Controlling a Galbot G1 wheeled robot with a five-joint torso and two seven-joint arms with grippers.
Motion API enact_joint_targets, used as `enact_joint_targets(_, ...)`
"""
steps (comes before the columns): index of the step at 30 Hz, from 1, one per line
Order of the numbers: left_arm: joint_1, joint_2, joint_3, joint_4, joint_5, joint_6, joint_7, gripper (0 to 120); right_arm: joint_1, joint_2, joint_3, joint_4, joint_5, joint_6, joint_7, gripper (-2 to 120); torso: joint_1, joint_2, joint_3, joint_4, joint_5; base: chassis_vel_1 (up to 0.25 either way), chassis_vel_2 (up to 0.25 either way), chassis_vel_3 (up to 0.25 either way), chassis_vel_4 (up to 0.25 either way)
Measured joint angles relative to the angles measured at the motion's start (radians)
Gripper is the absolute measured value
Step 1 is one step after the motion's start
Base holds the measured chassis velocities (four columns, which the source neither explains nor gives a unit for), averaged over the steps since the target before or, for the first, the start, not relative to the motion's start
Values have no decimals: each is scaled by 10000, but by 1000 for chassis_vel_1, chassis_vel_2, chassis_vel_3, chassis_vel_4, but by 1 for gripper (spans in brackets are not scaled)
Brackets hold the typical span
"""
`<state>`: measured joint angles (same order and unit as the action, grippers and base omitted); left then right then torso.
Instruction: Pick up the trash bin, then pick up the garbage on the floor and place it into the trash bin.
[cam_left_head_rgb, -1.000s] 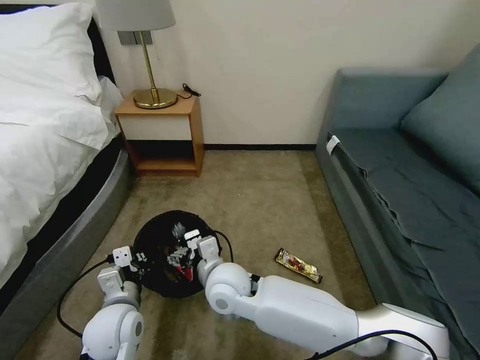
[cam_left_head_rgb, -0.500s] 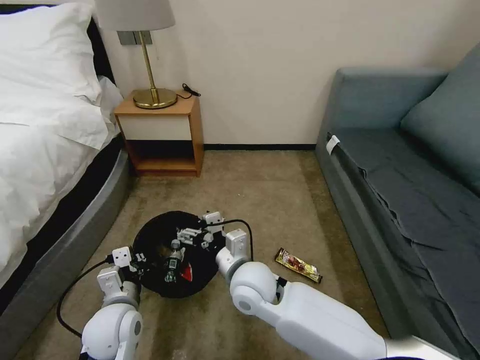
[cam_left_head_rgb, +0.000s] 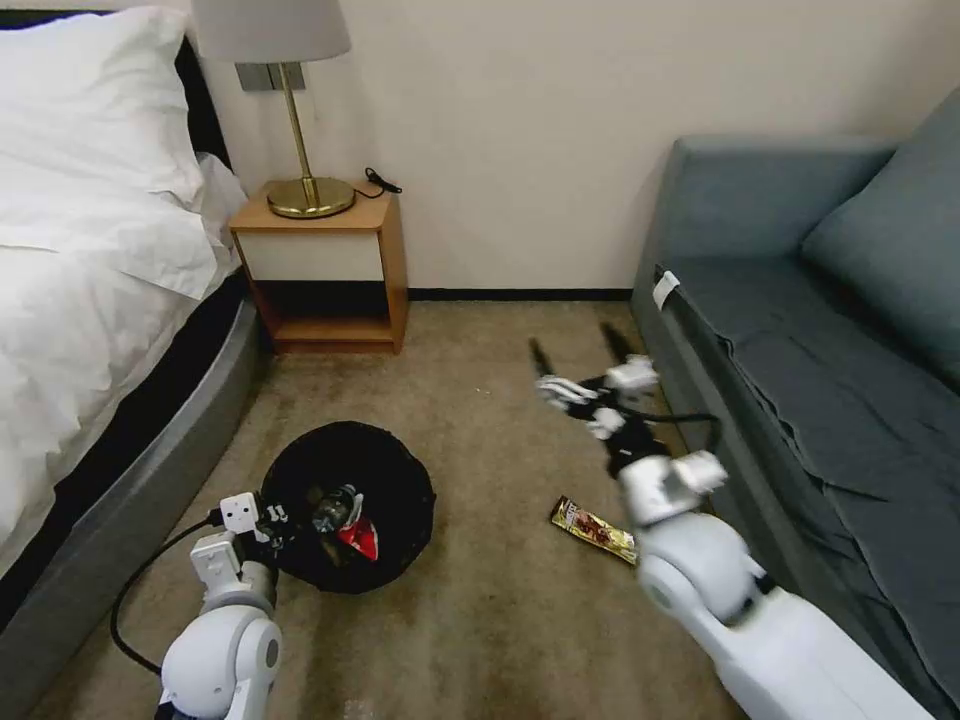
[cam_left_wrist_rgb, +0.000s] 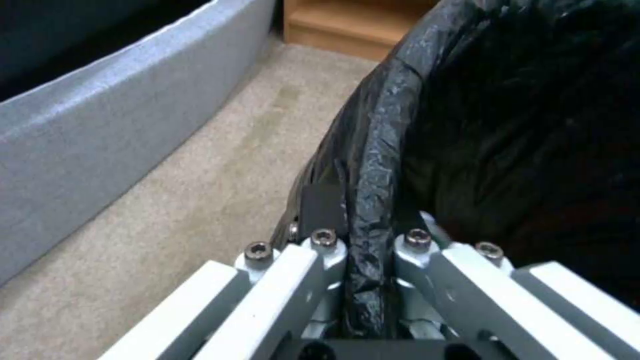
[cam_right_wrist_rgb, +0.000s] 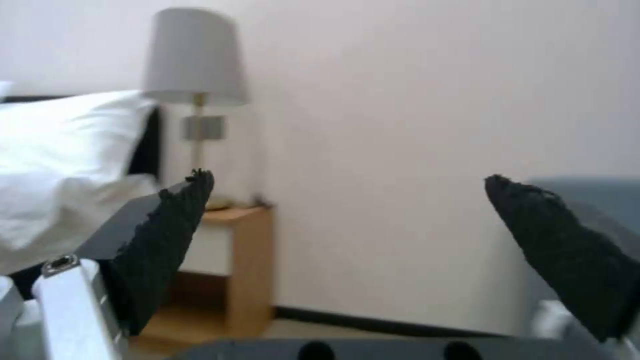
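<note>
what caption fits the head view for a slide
Left claw grips the trash bin rim; open right claw hangs above the carpet, snack wrapper on the floor.

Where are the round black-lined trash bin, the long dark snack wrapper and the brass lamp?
Round black-lined trash bin (cam_left_head_rgb: 400, 470): head view, far rim of the bag.
Long dark snack wrapper (cam_left_head_rgb: 594, 529): head view, its middle, on the carpet.
Brass lamp (cam_left_head_rgb: 309, 196): head view, round base.

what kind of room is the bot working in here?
Likely a hotel room or bedroom: a bed with white linen, a wooden nightstand carrying a brass lamp, and a blue-grey sofa, all on beige carpet.
</note>
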<state>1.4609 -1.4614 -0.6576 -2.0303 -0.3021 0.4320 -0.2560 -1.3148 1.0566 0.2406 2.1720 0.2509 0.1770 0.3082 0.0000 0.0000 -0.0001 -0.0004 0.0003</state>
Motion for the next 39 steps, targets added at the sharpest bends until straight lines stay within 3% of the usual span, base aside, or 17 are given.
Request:
enact_joint_targets(1,0,0,0,0,0,0,0,3,0,0,0,0,0,0,0,100,0,0,0,0,0,0,0,0,0)
enact_joint_targets(5,106,-21,-65,-126,6,-32,6,3,-1586,1414,580,497,-1178,298,328,100,0,0,0,0,-2,0,0,0,0)
enact_joint_targets(11,240,-70,-174,-304,49,-79,4,3,-2144,2223,639,556,-1772,508,385,100,0,0,0,5,-4,0,0,0,0)
enact_joint_targets(27,344,-194,-182,-427,179,-141,4,3,-2017,2236,557,263,-1820,669,285,100,-1,1,0,4,-3,-7,8,11,-5)
enact_joint_targets(39,294,-212,-203,-318,214,-213,0,3,-1789,2068,519,34,-1707,730,222,100,2,-1,4,5,-2,-148,148,145,-152)
